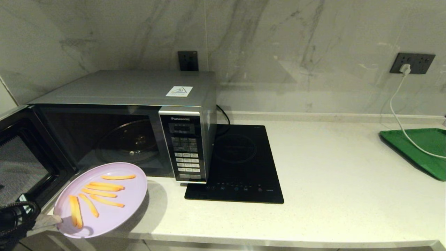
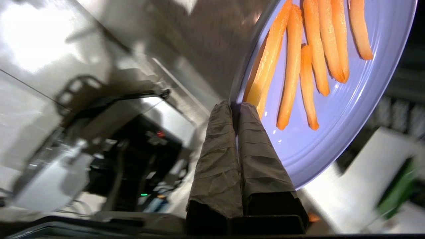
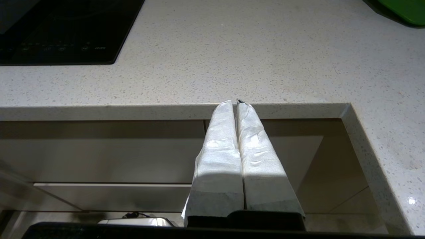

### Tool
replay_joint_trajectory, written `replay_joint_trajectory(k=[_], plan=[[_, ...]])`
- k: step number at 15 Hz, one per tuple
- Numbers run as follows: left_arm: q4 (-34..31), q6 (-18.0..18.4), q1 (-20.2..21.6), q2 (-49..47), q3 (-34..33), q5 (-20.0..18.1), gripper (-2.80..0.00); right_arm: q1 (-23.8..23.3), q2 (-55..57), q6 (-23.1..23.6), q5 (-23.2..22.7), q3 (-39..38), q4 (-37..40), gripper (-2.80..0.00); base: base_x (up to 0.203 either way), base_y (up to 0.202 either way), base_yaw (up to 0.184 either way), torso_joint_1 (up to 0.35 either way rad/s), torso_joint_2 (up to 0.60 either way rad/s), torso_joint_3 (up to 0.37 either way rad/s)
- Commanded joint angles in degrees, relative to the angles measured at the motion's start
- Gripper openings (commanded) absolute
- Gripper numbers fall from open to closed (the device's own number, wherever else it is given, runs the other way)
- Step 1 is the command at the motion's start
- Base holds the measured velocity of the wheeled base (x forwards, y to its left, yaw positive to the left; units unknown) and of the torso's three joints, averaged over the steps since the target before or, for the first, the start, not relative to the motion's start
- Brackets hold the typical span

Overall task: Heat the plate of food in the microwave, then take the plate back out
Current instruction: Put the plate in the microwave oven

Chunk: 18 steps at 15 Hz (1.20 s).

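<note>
The pale lilac plate of food point(image 1: 115, 205) hangs tilted in the air just in front of the microwave point(image 1: 132, 115), over the counter's front left edge. Several orange-yellow sticks point(image 1: 101, 193) lie on it. My left gripper point(image 1: 59, 219) is shut on the plate's near rim; in the left wrist view its taped fingers point(image 2: 225, 139) pinch the plate point(image 2: 332, 126) at its edge. The microwave door point(image 1: 21, 157) stands swung open to the left, showing the glass turntable point(image 1: 130, 141). My right gripper point(image 3: 236, 103) is shut on nothing, parked above the counter's front edge.
A flat black induction hob point(image 1: 238, 164) lies right of the microwave. A green tray point(image 1: 418, 150) sits at the counter's far right, with a white cable point(image 1: 397, 111) running over it from a wall socket. Bare counter point(image 1: 331, 181) lies between hob and tray.
</note>
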<state>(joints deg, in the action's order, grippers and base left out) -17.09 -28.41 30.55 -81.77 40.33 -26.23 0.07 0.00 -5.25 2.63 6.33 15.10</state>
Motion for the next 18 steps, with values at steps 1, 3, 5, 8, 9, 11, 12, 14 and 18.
replay_joint_trajectory(k=[1, 3, 5, 8, 9, 11, 12, 14, 18], plan=[[-0.1, -7.1, 0.7, -5.2, 3.6, -0.1, -2.80, 0.0, 0.0, 0.0, 0.0, 0.0, 0.1, -2.80, 0.000, 0.000, 0.000, 0.000, 0.00, 0.000], [0.0, -10.6, -0.5, -7.0, 5.4, -0.1, -2.80, 0.0, 0.0, 0.0, 0.0, 0.0, 0.1, -2.80, 0.000, 0.000, 0.000, 0.000, 0.00, 0.000], [0.2, -15.0, -2.4, -8.6, 7.0, 0.0, -2.80, 0.0, 0.0, 0.0, 0.0, 0.0, 0.1, -2.80, 0.000, 0.000, 0.000, 0.000, 0.00, 0.000], [0.5, -22.9, -5.3, -10.0, 10.4, 1.7, -2.80, 0.0, 0.0, 0.0, 0.0, 0.0, 0.1, -2.80, 0.000, 0.000, 0.000, 0.000, 0.00, 0.000], [0.7, -24.1, -6.0, -10.0, 11.0, 2.0, -2.80, 0.0, 0.0, 0.0, 0.0, -0.1, 0.1, -2.80, 0.000, 0.000, 0.000, 0.000, 0.00, 0.000], [2.2, -27.8, -7.5, -10.6, 12.6, 4.1, -2.80, 0.0, 0.0, 0.0, 0.0, 0.0, 0.1, -2.80, 0.000, 0.000, 0.000, 0.000, 0.00, 0.000], [3.5, -28.9, -8.4, -11.1, 13.0, 6.8, -2.80, 0.0, 0.0, 0.0, 0.0, 0.0, 0.1, -2.80, 0.000, 0.000, 0.000, 0.000, 0.00, 0.000], [7.5, -31.6, -11.4, -11.6, 13.2, 12.1, -2.80, 0.0, 0.0, 0.0, 0.0, 0.0, 0.1, -2.80, 0.000, 0.000, 0.000, 0.000, 0.00, 0.000], [11.4, -38.2, -16.0, -12.3, 14.3, 17.0, -2.80, 0.0, 0.0, 0.0, 0.0, 0.0, 0.1, -2.80, 0.000, 0.000, 0.000, 0.000, 0.00, 0.000]])
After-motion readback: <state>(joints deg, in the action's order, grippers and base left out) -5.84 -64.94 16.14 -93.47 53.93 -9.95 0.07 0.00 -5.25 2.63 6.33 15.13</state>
